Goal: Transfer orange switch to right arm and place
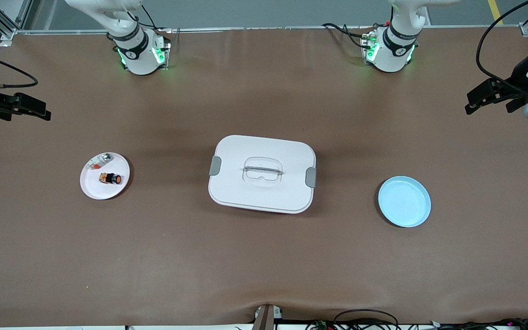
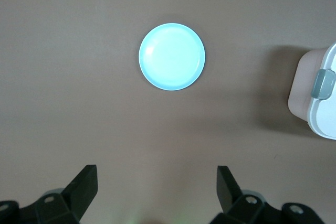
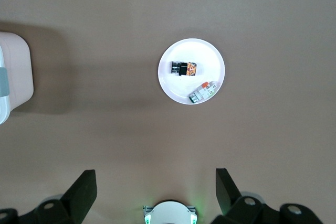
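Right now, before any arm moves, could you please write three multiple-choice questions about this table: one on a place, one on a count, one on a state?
1. Where does the orange switch lie?
A. on the white plate
B. on the blue plate
C. on the white box's lid

2. How many parts are on the white plate?
A. one
B. two
C. four

3. How does the white box stand?
A. lid off
B. tipped over
C. lid on

Key: 1 A, it rests there beside the silver-and-clear piece. 2 B, only those two lie there. 3 C, the handled lid covers it. Both the left claw and right claw are open over bare table.
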You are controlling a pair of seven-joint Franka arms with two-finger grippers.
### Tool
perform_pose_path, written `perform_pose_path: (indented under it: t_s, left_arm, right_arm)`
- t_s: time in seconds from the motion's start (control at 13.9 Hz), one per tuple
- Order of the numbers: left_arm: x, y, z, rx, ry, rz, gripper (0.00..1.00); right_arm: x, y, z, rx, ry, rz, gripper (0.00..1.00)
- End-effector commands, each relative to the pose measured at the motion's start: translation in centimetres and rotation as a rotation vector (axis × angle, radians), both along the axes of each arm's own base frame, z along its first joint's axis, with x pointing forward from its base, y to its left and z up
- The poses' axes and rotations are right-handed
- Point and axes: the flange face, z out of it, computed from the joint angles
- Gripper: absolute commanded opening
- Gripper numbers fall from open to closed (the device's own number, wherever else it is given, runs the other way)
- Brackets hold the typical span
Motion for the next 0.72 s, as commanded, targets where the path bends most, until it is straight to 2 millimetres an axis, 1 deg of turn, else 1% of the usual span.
perform_pose_path:
  t_s: [0.0,0.07,0.14,0.22,0.36,0.65]
  left_arm:
    - [0.2,0.6,0.5,0.012,0.008,-0.011,1.0]
    - [0.2,0.5,0.5,0.012,0.008,-0.012,1.0]
    - [0.2,0.5,0.5,0.012,0.008,-0.011,1.0]
    - [0.2,0.4,0.5,0.012,0.008,-0.014,1.0]
    - [0.2,0.6,0.5,0.012,0.008,-0.009,1.0]
    - [0.2,0.6,0.5,0.012,0.008,-0.009,1.0]
  right_arm:
    - [-0.6,-0.2,0.7,0.0,0.001,-0.02,1.0]
    - [-0.7,-0.4,0.5,0.002,0.005,-0.023,1.0]
    - [-1.0,-0.3,0.8,0.001,-0.002,-0.022,1.0]
    - [-1.3,-0.2,0.6,0.001,-0.001,-0.02,1.0]
    - [-1.9,0.1,0.6,0.001,-0.013,-0.019,1.0]
    - [-3.7,0.5,0.3,0.016,-0.056,-0.036,1.0]
